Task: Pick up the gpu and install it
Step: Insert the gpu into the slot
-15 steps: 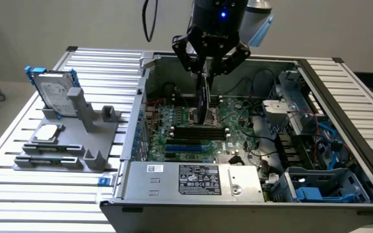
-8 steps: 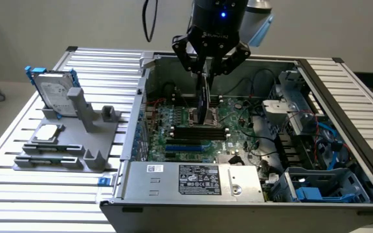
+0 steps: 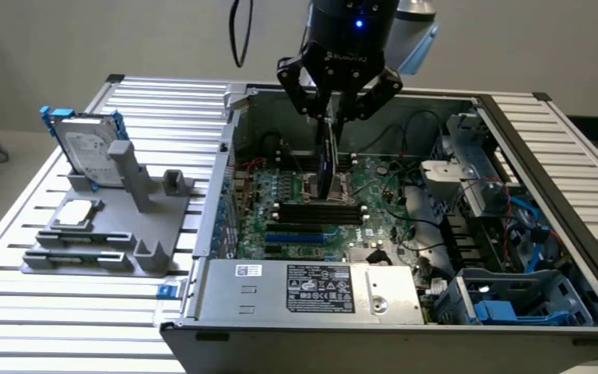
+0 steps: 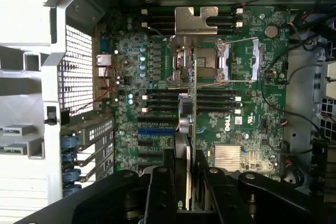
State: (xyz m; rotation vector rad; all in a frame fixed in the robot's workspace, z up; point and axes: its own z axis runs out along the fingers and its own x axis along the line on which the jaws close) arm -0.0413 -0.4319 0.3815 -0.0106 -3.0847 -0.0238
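My gripper (image 3: 336, 115) hangs over the open computer case (image 3: 208, 234) and is shut on the gpu (image 3: 328, 160). The card hangs edge-down, black and thin, above the green motherboard (image 3: 289, 204). In the wrist view the gpu (image 4: 187, 114) shows edge-on between my fingers (image 4: 160, 192), with its silver metal bracket (image 4: 195, 22) at the far end. It sits over the middle of the motherboard (image 4: 247, 114), beside the processor socket (image 4: 207, 61) and the black slots. A blue slot (image 4: 155, 130) lies off to one side of the card.
A grey fixture (image 3: 102, 241) on the slatted table at the exterior view's left holds a silver hard drive with a blue frame (image 3: 86, 152) and a small square chip (image 3: 79, 212). The case holds a power supply (image 3: 310, 290), cables and drive cages (image 3: 507, 234).
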